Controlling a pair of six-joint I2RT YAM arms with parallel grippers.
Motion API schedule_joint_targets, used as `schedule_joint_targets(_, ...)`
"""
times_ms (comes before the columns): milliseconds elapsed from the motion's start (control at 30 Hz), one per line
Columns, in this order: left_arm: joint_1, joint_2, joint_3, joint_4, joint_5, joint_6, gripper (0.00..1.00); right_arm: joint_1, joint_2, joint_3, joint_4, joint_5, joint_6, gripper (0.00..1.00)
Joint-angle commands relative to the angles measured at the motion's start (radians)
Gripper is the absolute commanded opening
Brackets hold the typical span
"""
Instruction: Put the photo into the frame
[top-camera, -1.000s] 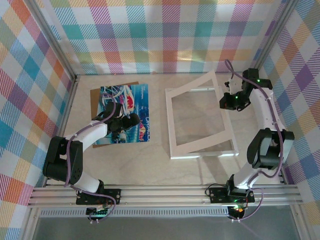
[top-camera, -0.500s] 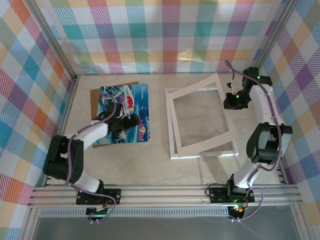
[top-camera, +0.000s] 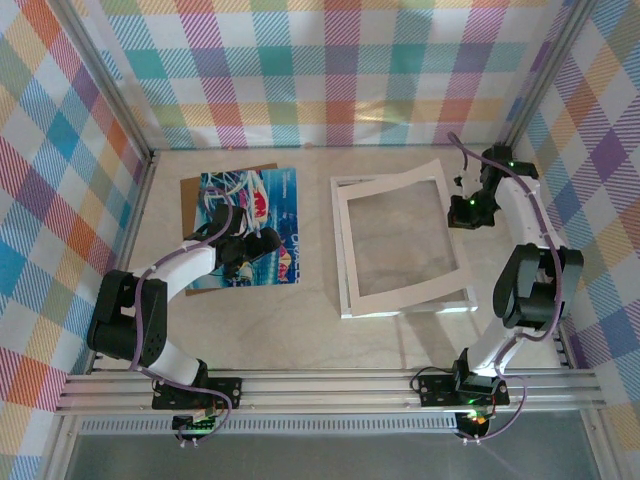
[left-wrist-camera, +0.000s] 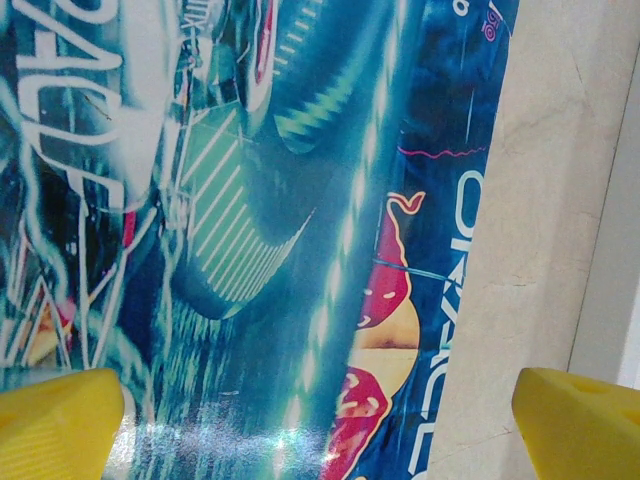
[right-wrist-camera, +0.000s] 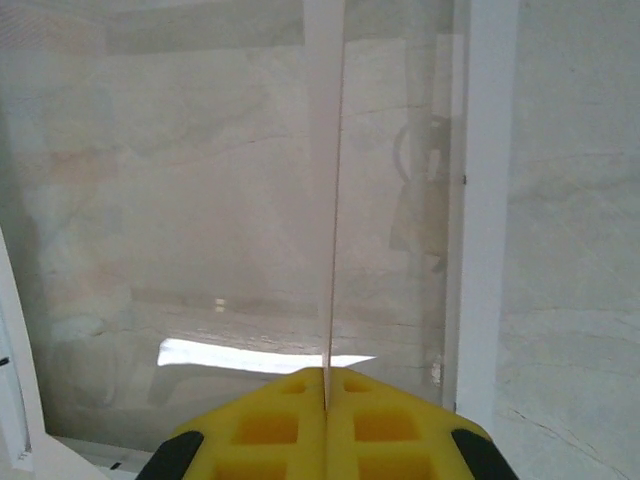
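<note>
The right pincer (right-wrist-camera: 325, 385) is clamping shut on the edge of the mat (right-wrist-camera: 325, 150), holding it over the frame (right-wrist-camera: 485, 200). The left pincer (left-wrist-camera: 320, 420) is gaping wide, gripping nothing, hovering over the photo (left-wrist-camera: 300, 200). The photo is lying on a board (top-camera: 195, 190) at the frame's 9 o'clock, on a pale table (top-camera: 300, 330) with plaid walls (top-camera: 300, 70) standing round it.

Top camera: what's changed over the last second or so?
The right gripper, shut on the white paper mat, swung it from a skewed tilt to sit more squarely over the frame. Nothing was grabbed or released. The left gripper stayed open over the photo; photo, brown board and frame did not move.
</note>
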Motion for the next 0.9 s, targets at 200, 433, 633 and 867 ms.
schedule_joint_targets(200, 0.012, -0.010, 0.034, -0.021, 0.000, 0.003, 1.00, -0.014, -0.057, -0.035, 0.031, 0.047, 0.020, 0.00)
schedule_joint_targets(433, 0.011, -0.003, 0.037, -0.024, 0.003, 0.005, 1.00, -0.010, -0.045, -0.097, 0.145, -0.102, 0.004, 0.00)
schedule_joint_targets(633, 0.012, -0.008, 0.031, -0.030, -0.005, 0.007, 1.00, -0.010, -0.032, -0.095, 0.172, -0.068, 0.021, 0.00)
schedule_joint_targets(867, 0.012, -0.014, 0.027, -0.036, -0.009, 0.011, 1.00, -0.010, -0.032, -0.113, 0.212, -0.033, 0.074, 0.00)
